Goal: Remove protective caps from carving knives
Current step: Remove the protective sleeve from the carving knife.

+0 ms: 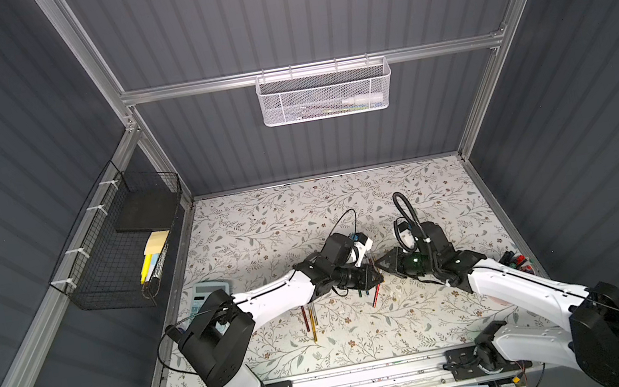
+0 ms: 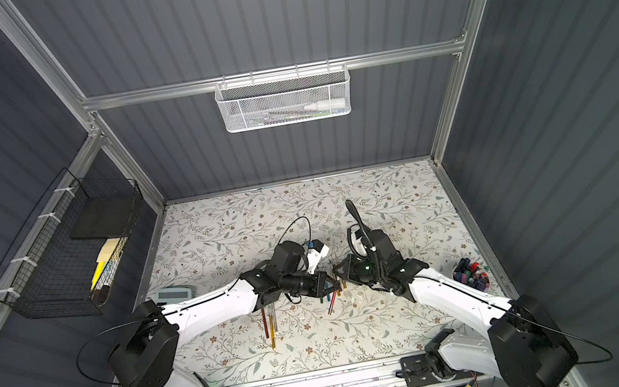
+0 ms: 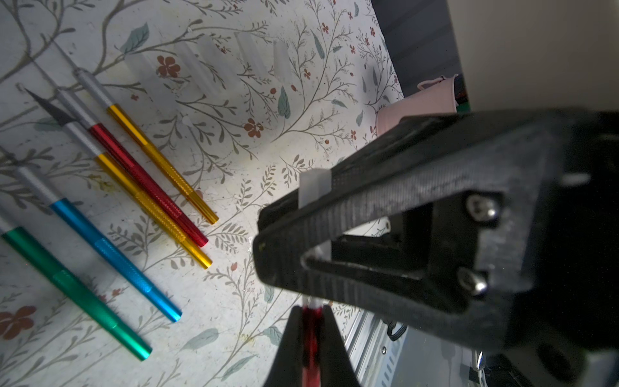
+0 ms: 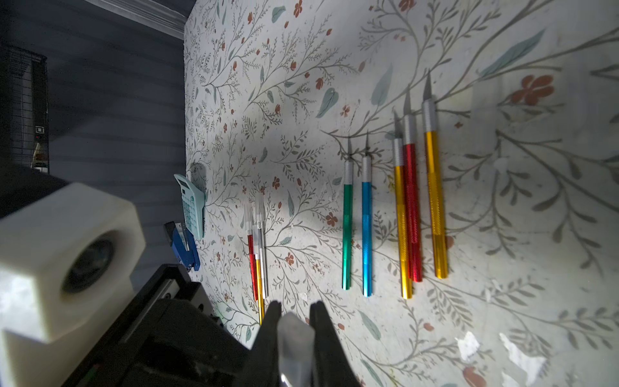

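At left, three capped knives [image 1: 309,321] lie side by side, their long axes running near to far. Mid-table we see the left gripper [image 3: 311,313] clamped on a red carving knife [image 3: 311,338]; its long axis runs near to far, slightly slanted, and its tip points into the right gripper [image 4: 295,306], which pinches the clear protective cap [image 4: 294,348]. Five bared knives [image 4: 367,228] lie parallel beneath, loose caps [image 3: 249,55] sit just right of them, and broad floral tabletop [image 1: 282,215] opens toward the back wall.

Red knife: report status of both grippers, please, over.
Left gripper shut on red knife. Right gripper shut on its clear cap. Nothing blocks the pull.
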Controlling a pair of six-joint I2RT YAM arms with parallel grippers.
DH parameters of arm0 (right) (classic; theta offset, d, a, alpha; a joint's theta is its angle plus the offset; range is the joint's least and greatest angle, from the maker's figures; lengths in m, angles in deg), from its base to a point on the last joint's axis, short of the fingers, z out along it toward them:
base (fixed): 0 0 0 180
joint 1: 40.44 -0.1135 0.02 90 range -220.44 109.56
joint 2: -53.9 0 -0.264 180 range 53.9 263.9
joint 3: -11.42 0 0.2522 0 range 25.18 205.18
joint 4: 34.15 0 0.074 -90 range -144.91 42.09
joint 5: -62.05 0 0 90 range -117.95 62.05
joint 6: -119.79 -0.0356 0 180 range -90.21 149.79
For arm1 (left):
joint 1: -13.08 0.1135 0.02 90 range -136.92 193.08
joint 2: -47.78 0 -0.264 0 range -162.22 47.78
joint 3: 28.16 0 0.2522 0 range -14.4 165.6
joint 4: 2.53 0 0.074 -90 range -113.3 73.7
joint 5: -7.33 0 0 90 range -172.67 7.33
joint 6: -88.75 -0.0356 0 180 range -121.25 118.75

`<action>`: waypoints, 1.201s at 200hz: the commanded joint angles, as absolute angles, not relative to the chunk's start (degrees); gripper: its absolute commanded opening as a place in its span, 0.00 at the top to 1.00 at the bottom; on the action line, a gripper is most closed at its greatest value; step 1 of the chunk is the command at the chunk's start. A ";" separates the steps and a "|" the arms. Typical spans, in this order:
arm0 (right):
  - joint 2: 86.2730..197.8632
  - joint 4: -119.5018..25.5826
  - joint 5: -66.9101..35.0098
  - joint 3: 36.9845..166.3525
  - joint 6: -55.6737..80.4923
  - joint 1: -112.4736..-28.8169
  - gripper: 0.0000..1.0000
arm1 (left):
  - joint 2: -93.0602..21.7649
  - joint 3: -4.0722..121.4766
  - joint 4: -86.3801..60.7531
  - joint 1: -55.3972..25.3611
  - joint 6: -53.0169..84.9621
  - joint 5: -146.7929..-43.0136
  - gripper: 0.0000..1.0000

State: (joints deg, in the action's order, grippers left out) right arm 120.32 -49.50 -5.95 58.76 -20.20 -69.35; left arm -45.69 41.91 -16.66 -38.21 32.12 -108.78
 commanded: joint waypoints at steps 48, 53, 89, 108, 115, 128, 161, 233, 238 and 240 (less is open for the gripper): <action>116.92 -56.37 -22.26 60.29 -20.52 -68.01 0.96 | -46.69 42.66 -28.62 -39.87 28.79 -106.83 0.98; 116.92 -56.55 -22.39 60.25 -20.56 -68.04 0.96 | -46.91 42.94 -28.97 -40.06 28.41 -106.91 0.98; 116.51 -58.06 -24.65 60.51 -20.87 -68.04 0.97 | -48.11 44.09 -31.15 -40.76 27.05 -106.76 0.98; 115.91 -58.50 -25.92 60.47 -20.75 -67.90 0.97 | -47.93 44.00 -31.32 -40.72 26.88 -106.67 0.98; 115.87 -58.77 -26.09 60.66 -20.67 -67.95 0.97 | -47.85 44.03 -31.41 -40.73 26.81 -106.72 0.98; 116.04 -59.34 -26.44 61.05 -20.57 -67.84 0.97 | -47.84 44.00 -31.74 -40.84 26.54 -106.67 0.98; 116.22 -60.27 -27.81 61.65 -20.61 -67.72 0.97 | -47.58 43.85 -32.72 -40.93 25.70 -106.84 0.99; 115.08 -61.43 -31.18 61.98 -21.36 -67.27 0.98 | -47.67 43.00 -31.68 -41.06 26.15 -108.11 1.00; 115.00 -61.38 -31.29 61.86 -21.48 -67.21 0.98 | -47.68 42.83 -31.27 -41.06 26.47 -108.31 1.00; 114.99 -61.39 -31.38 61.86 -21.52 -67.22 0.98 | -47.74 42.82 -31.14 -41.10 26.60 -108.37 1.00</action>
State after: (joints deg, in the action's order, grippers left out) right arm 115.88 -59.05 -14.56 60.68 -22.54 -70.18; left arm -47.59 45.41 -18.80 -41.00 26.74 -105.88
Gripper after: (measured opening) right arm 0.150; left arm 0.103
